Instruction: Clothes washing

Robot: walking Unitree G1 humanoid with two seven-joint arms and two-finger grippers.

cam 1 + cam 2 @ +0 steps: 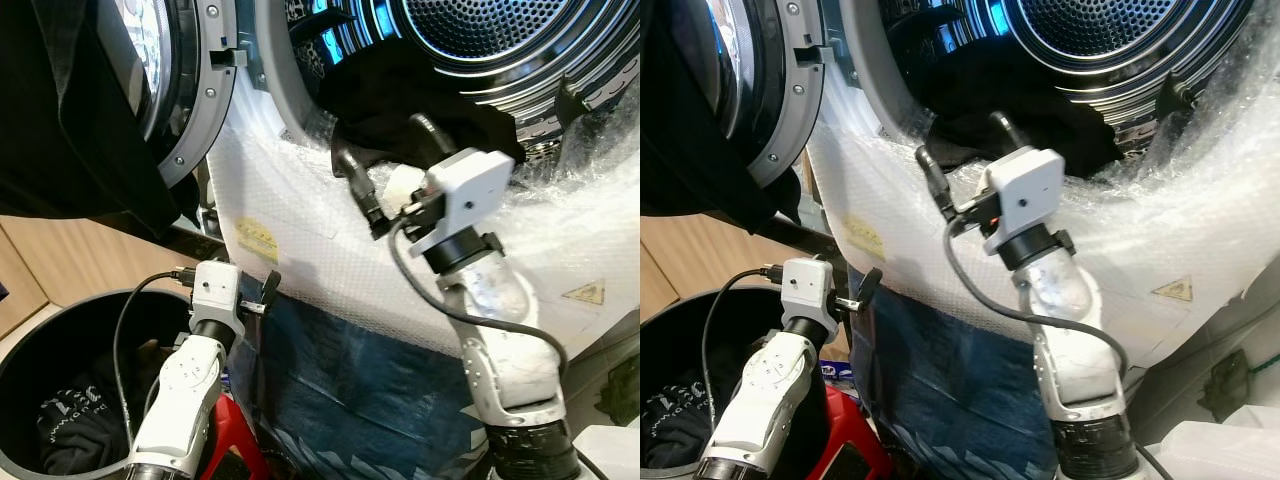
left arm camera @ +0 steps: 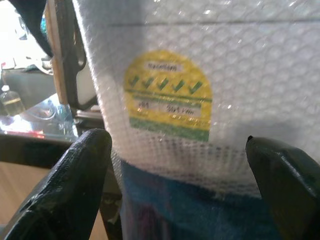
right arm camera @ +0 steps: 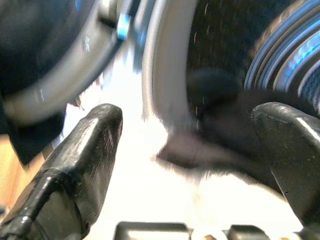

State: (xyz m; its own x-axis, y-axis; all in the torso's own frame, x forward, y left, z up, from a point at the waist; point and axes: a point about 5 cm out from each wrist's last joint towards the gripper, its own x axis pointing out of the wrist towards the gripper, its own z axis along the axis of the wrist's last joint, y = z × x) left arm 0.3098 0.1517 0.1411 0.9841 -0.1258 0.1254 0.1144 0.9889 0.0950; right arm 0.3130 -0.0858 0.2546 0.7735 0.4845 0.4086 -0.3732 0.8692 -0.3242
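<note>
My right gripper [image 1: 393, 172] is up at the lower lip of the washing machine's drum [image 1: 480, 40], its two black fingers spread wide apart with nothing between them; one fingertip reaches toward the dark garment [image 1: 420, 100] that lies heaped in the drum's mouth and spills over the rim, though I cannot tell whether it touches the cloth. Seen along my right wrist, the fingers [image 3: 85, 145] frame the grey door seal and the black cloth beyond, all of it blurred. The front of the machine is wrapped in bubble wrap [image 1: 330, 260], with a yellow sticker [image 1: 257, 240] on it below the door opening and a warning triangle [image 1: 585, 293] farther to my right. The round door [image 1: 185, 80] stands swung open to my left, and another dark cloth [image 1: 70, 120] hangs in front of it. My left gripper [image 1: 268, 290] is lower down, held just in front of the wrapped panel near the yellow sticker [image 2: 167, 95], its fingers [image 2: 75, 180] also parted and empty. Below my left arm sits a dark round laundry basket [image 1: 30, 345] with black clothing [image 1: 75, 425] lying in its bottom. A blue sheet [image 1: 350, 370] covers the lower front of the machine beneath the bubble wrap.
</note>
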